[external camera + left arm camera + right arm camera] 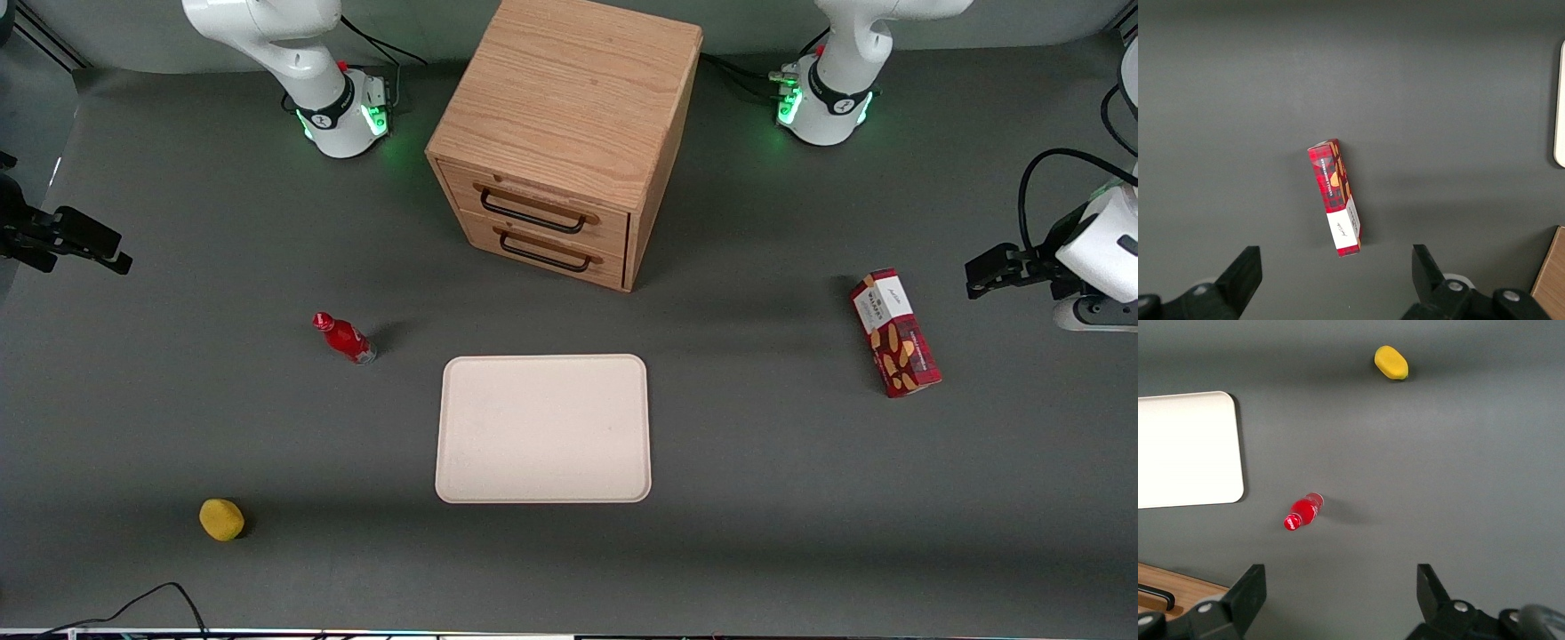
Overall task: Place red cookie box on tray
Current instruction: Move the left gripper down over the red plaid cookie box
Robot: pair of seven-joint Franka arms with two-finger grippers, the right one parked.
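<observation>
The red cookie box [895, 333] lies flat on the grey table toward the working arm's end, white panel end pointing to the arm bases. In the left wrist view the red cookie box [1335, 197] sits well below the camera, apart from both fingers. My gripper [980, 274] hovers above the table beside the box, farther out toward the table's end. The gripper [1335, 280] is open and holds nothing. The cream tray [542, 428] rests in the middle of the table, in front of the cabinet; one edge of the tray [1560, 100] shows in the wrist view.
A wooden two-drawer cabinet [564, 133] stands between the arm bases, drawers shut. Toward the parked arm's end lie a small red bottle [345, 338] and, nearer the front camera, a yellow round object [221, 519].
</observation>
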